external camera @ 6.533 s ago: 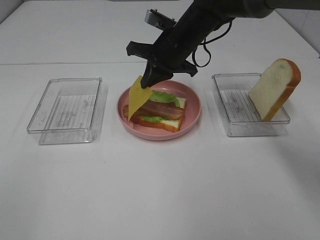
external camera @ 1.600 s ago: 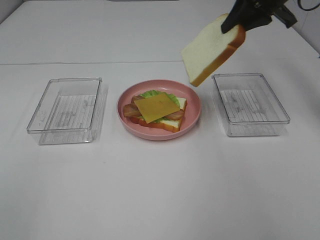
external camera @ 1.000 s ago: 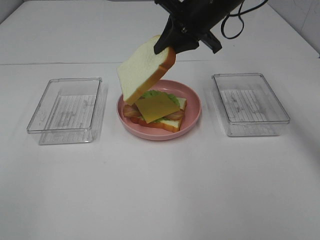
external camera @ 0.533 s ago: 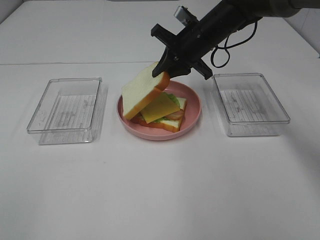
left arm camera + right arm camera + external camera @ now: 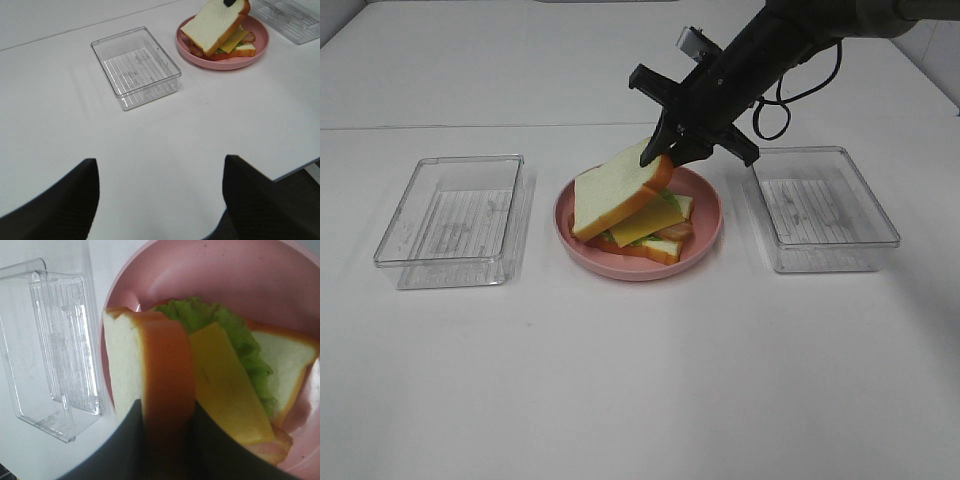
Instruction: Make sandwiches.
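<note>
Left tray (image 5: pixel 452 219): clear plastic, standing on the white table (image 5: pixel 640 380) at the left of the high view, well apart from the plate. Ribbed floor visible; nothing lies in it.

Left gripper (image 5: pixel 160 195): absent from the high view. The left wrist view shows only two dark fingers (image 5: pixel 55 200), cut off by the picture's lower edge. They stand wide apart over bare table, gripping nothing.

Plate (image 5: pixel 705 225): pink, round, at table centre between the two trays.

Sandwich (image 5: pixel 655 240): lies on the plate. Bottom slice flat, with lettuce (image 5: pixel 220 325), cheese (image 5: pixel 645 218) and bacon (image 5: pixel 678 229) stacked on it. The bacon shows only as small ends at the stack's left and right edges; the rest is covered.

Top slice (image 5: pixel 618 188): tilted. Its lower left edge rests on the stack, over the plate's left side; its upper right edge is raised. It hides most of the fillings in the high view.

Right gripper (image 5: pixel 667 152): clamped on the top slice's raised crust edge. In the right wrist view the dark fingers (image 5: pixel 130 450) press on both sides of the orange crust; their tips are out of focus and cut off by the frame.

Right tray (image 5: pixel 820 208): clear, holding nothing, just beside the plate. The right arm crosses above its far left corner.
</note>
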Motion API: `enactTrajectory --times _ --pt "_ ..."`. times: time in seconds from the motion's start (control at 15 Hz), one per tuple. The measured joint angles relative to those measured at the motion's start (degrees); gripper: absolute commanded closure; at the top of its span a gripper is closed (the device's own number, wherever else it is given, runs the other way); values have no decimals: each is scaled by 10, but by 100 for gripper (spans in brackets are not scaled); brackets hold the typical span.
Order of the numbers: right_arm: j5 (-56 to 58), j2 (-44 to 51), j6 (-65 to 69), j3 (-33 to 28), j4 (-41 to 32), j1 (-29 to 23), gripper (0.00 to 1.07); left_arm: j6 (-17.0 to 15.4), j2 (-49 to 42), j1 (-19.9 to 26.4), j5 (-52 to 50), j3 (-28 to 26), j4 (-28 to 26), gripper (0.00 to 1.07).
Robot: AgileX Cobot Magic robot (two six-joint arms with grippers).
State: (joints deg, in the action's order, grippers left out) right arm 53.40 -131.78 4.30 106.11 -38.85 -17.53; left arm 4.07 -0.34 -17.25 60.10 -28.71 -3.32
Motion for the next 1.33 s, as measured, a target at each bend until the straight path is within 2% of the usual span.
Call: enactTrajectory --times 0.07,0.13,0.27,0.6,1.07,1.27,1.33 --pt "2 0 2 0 5 0 70 0 0 0 0 0 0 39" --pt "3 0 3 0 10 0 45 0 0 0 0 0 0 39" --pt "14 0 -2 0 19 0 21 0 0 0 0 0 0 39" --pt "29 7 -17 0 48 0 19 0 0 0 0 0 0 39" --pt "109 123 -11 0 238 0 19 0 0 0 0 0 0 39" --pt "158 198 -11 0 302 0 19 0 0 0 0 0 0 39" --pt "159 254 -11 -5 321 0 19 0 0 0 0 0 0 39"
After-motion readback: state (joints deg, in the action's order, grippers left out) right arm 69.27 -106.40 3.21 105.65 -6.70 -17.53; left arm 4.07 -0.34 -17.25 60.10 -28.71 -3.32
